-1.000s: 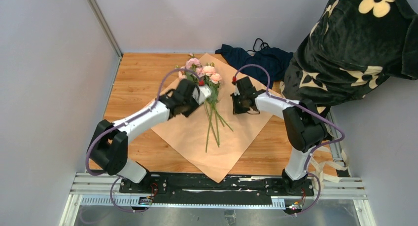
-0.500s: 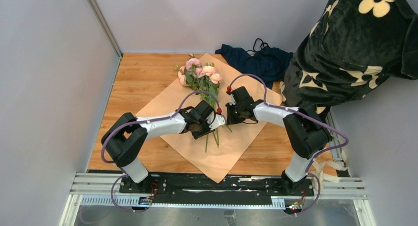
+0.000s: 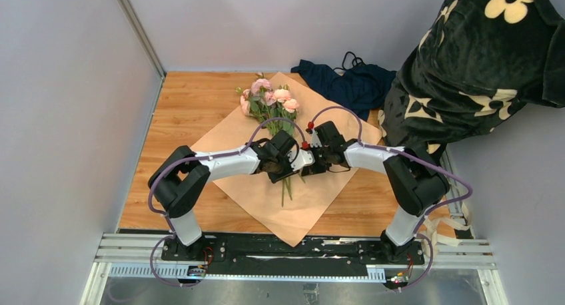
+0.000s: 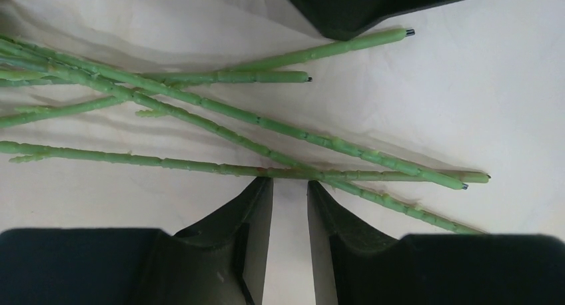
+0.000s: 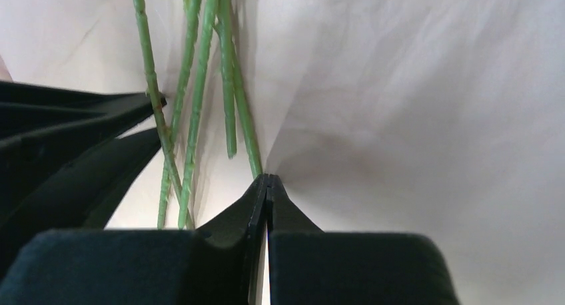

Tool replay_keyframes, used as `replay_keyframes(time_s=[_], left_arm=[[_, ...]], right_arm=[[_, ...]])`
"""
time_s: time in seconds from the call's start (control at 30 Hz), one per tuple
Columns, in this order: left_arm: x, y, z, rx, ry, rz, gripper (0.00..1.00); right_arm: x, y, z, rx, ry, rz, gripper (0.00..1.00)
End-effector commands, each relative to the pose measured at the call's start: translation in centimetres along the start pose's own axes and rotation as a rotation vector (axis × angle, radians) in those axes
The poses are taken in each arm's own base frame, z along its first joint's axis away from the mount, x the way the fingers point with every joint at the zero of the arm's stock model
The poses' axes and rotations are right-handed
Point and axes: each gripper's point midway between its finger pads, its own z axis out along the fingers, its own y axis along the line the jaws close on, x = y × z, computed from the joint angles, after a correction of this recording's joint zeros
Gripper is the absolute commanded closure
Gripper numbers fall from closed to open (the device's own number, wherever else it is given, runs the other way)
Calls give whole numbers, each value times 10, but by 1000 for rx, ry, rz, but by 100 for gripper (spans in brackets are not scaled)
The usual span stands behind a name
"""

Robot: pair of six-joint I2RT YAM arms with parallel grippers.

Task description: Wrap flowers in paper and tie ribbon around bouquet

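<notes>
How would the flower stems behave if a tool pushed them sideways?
Probably light and springy: the flower stems are long and thin. They lie loose and crossed on the paper, so a push would likely roll or scatter them.

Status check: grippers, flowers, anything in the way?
Left gripper open at stems. Right gripper shut, tips on paper. Flowers loose on paper, unwrapped. Grippers nearly touching.

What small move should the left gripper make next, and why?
Probably it should ease forward and close on the flowers where their stems cross. They lie on the paper with stems fanned apart just beyond the slightly open left gripper; the right gripper sits shut beside their ends.
</notes>
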Motion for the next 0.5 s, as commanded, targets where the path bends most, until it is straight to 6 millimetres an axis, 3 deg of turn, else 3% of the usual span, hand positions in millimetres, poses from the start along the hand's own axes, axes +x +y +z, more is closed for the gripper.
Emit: replay_keyframes(time_s=[0.0,0.17,0.27,0.37,0.43,0.47], left_arm=[[-16,4,-18,-14,-49,27,66],[-20,23,-68,-59,-114,-8,62],[-13,32,-95,-64,-134,-40,58],[-2,42,-119,-112,-139,-54,53],[8,46,-134,-139,-143,-71,49],[11,47,-141,-157,-148,-76,46]], right_arm=[[5,-4,-27,16,-24,48,96],[-10,-8,-74,90,-158,-24,89],[-2,21,-93,18,-198,-210,79],[34,73,-102,-113,-169,-597,65],[73,102,-105,-212,-142,-891,56],[101,117,-106,-295,-124,-1036,52]])
